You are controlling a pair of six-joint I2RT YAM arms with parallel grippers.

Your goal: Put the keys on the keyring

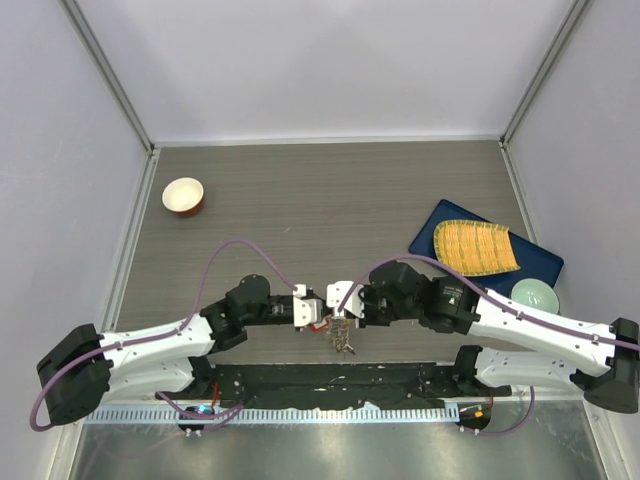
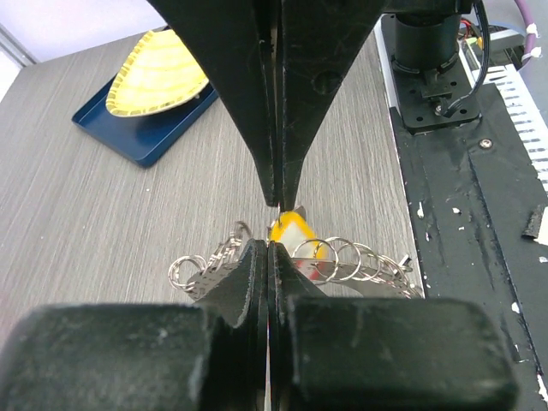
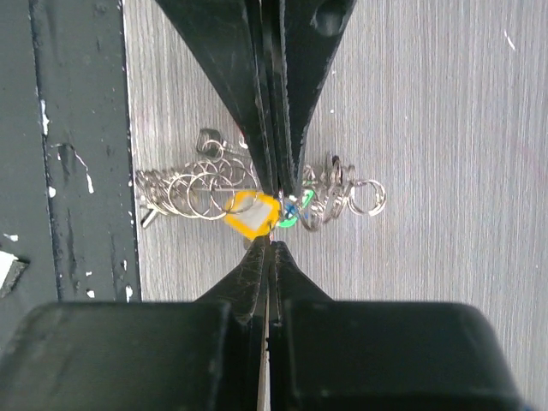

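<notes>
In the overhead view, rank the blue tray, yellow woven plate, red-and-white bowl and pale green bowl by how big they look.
1. blue tray
2. yellow woven plate
3. red-and-white bowl and pale green bowl: these look alike. The green one is partly covered by the right arm, so they are left unranked.

Red bowl far left; yellow mat on blue tray.

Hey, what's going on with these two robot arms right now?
The two arms meet near the table's front edge. The left gripper and the right gripper are both shut, tip to tip, on a bunch of keys with small rings and a yellow tag. The bunch dangles between them. No separate keyring can be made out. The red-and-white bowl sits apart, far left.
</notes>
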